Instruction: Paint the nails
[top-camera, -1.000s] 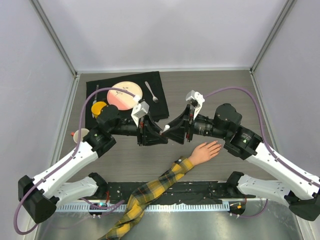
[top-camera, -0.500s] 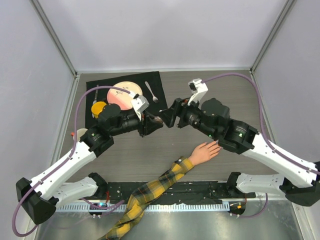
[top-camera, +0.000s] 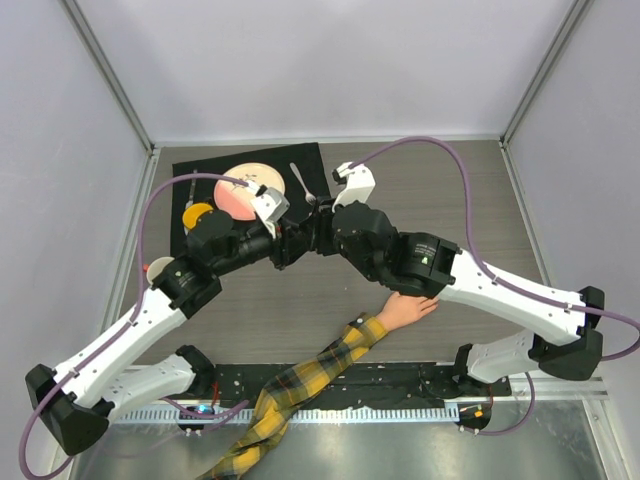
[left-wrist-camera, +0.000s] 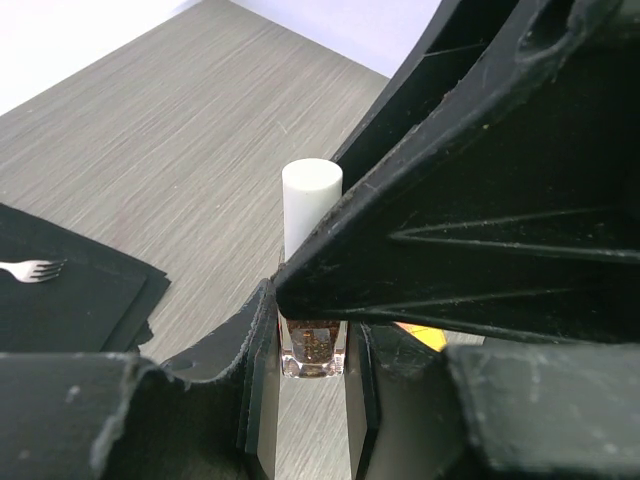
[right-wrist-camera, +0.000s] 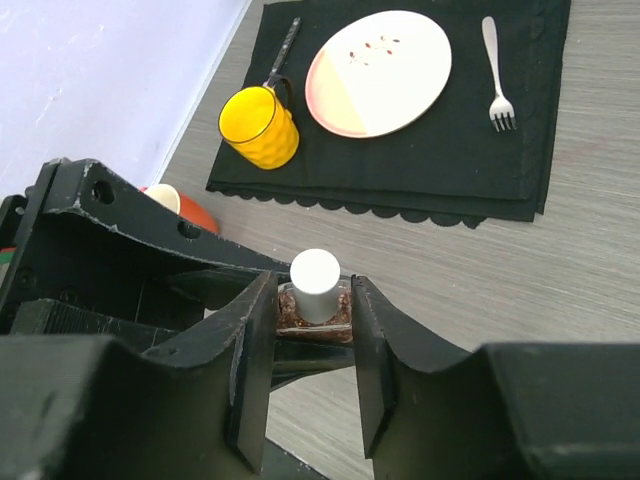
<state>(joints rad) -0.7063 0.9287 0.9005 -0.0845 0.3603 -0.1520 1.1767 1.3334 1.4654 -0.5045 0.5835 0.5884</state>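
Note:
A small nail polish bottle with a white cap (left-wrist-camera: 312, 200) and glittery brown glass is held above the table where both grippers meet. My left gripper (left-wrist-camera: 311, 375) is shut on its glass base. My right gripper (right-wrist-camera: 314, 297) is closed on the glass body from the cap side, with the cap (right-wrist-camera: 316, 275) pointing at its camera. In the top view the left gripper (top-camera: 288, 241) and right gripper (top-camera: 318, 232) touch and hide the bottle. The pale mannequin hand (top-camera: 402, 310) lies in front, on a plaid sleeve (top-camera: 320, 370). My right arm covers its fingertips, and the nails are too small to see.
A black placemat (top-camera: 200, 175) at the back left holds a plate (right-wrist-camera: 378, 72), a fork (right-wrist-camera: 495, 70) and a yellow cup (right-wrist-camera: 260, 127). An orange-red and white cup (top-camera: 160, 268) stands by the left wall. A black rail (top-camera: 400, 385) runs along the near edge.
My right arm has swung left and turned over the mannequin hand. Its gripper has come round the bottle held by my left gripper, which has shifted slightly up and left.

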